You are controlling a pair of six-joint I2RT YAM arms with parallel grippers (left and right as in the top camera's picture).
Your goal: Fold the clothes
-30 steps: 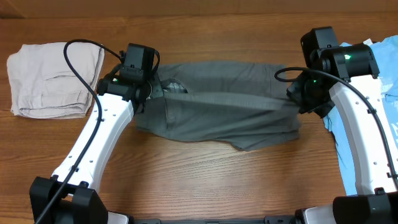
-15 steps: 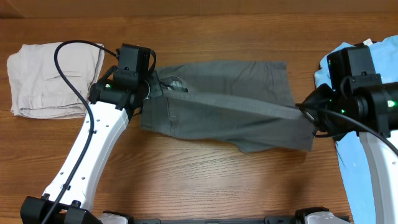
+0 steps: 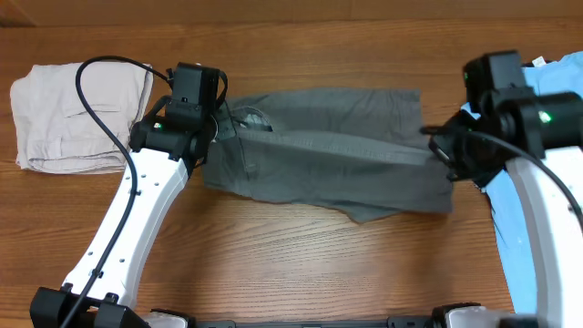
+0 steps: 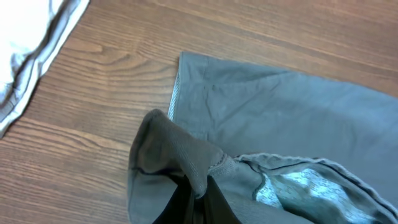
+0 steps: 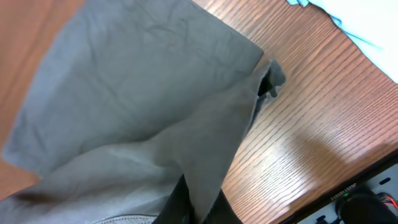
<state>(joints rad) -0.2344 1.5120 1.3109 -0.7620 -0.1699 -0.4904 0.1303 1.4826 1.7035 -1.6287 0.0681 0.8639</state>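
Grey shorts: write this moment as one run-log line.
left gripper: shut on grey shorts | right gripper: shut on grey shorts | fold: not yet done

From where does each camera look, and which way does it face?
Overhead: above the table, facing straight down; left arm, right arm and the grey shorts show.
Left wrist: on left arm, facing down past the left fingers onto pinched cloth.
Right wrist: on right arm, likewise, past the right fingers.
Shared: all see the shorts.

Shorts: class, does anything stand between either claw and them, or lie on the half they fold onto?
Nothing visible. The left claw and right claw each pinch an end of the shorts; their flat half is bare. The beige garment and T-shirt lie off to the sides.
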